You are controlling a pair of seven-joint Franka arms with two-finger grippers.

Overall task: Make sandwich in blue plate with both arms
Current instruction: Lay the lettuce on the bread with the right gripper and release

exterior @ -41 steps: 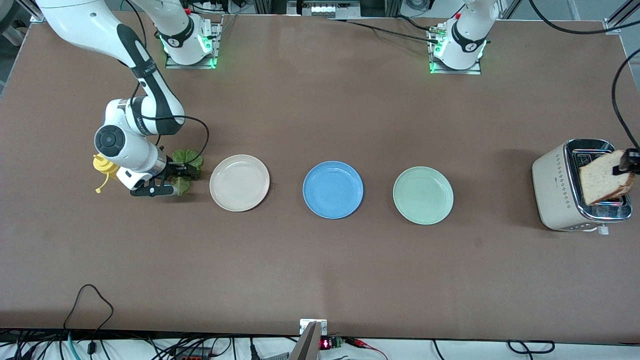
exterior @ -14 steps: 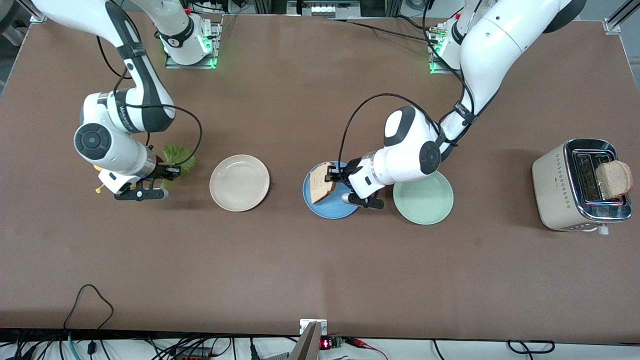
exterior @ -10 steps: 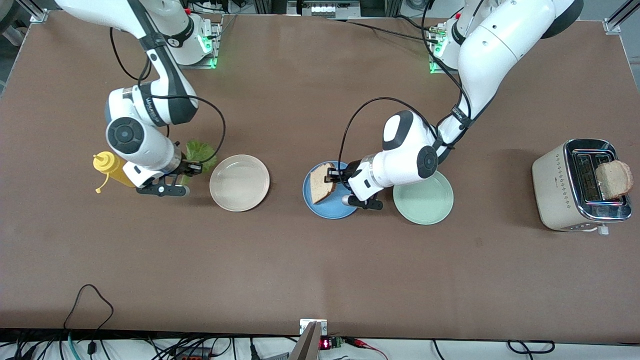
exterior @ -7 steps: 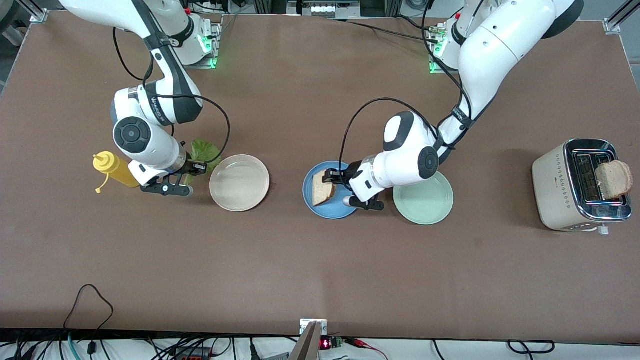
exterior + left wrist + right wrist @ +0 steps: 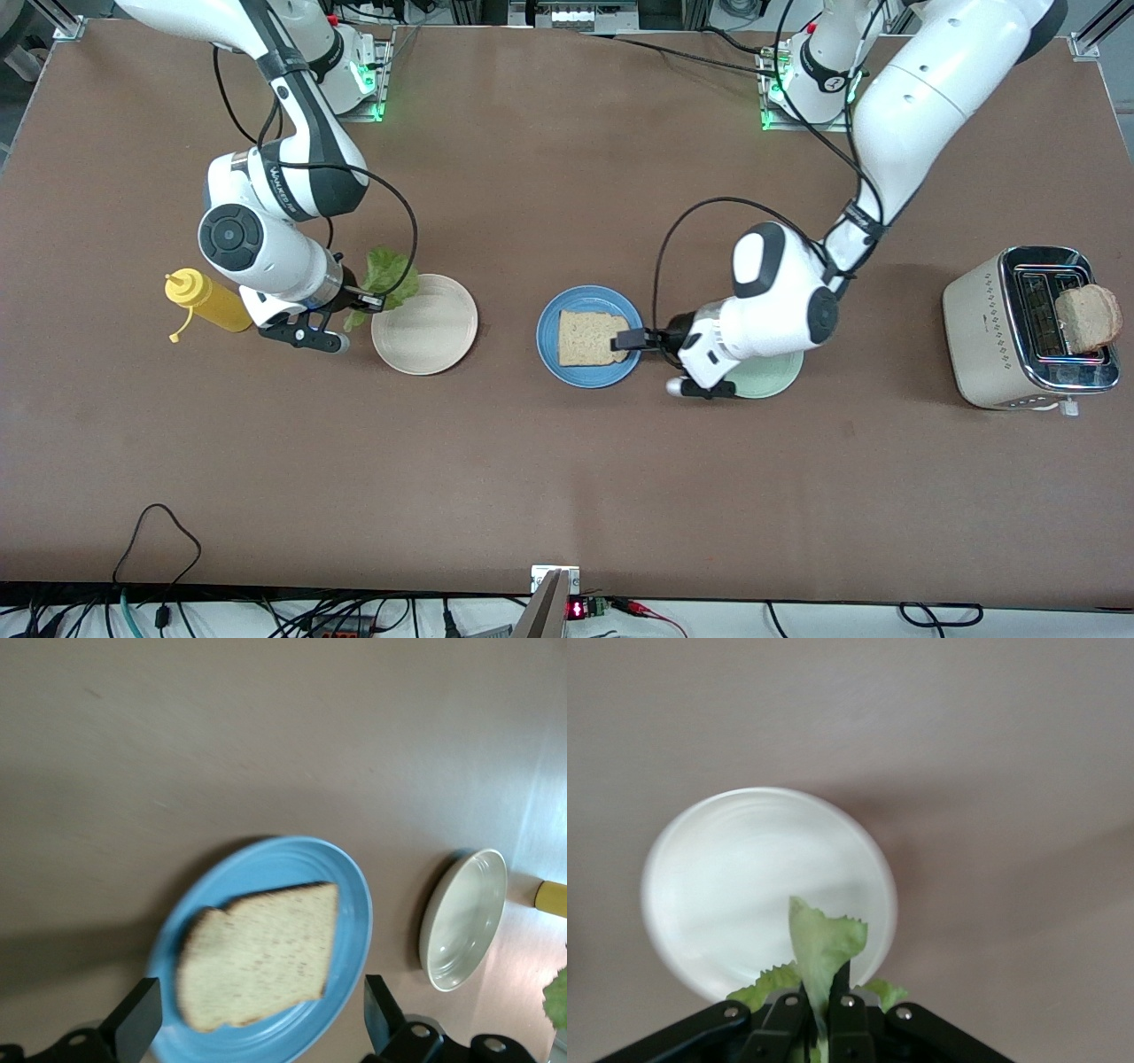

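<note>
One square slice of light brown speckled bread [image 5: 586, 338] lies flat in the round matte blue plate [image 5: 551, 354] on the brown tabletop [image 5: 567, 478]. The left claw [image 5: 631, 340] stands wide open, empty, over that plate's rim. The right claw [image 5: 367, 301], clamped on a ruffled green lettuce leaf [image 5: 387, 273], hangs over the round cream-white plate's [image 5: 430, 332] edge.

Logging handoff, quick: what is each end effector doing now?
Left end effector: open, at the blue plate, bread slice released.
Right end effector: shut on lettuce leaf.
</note>
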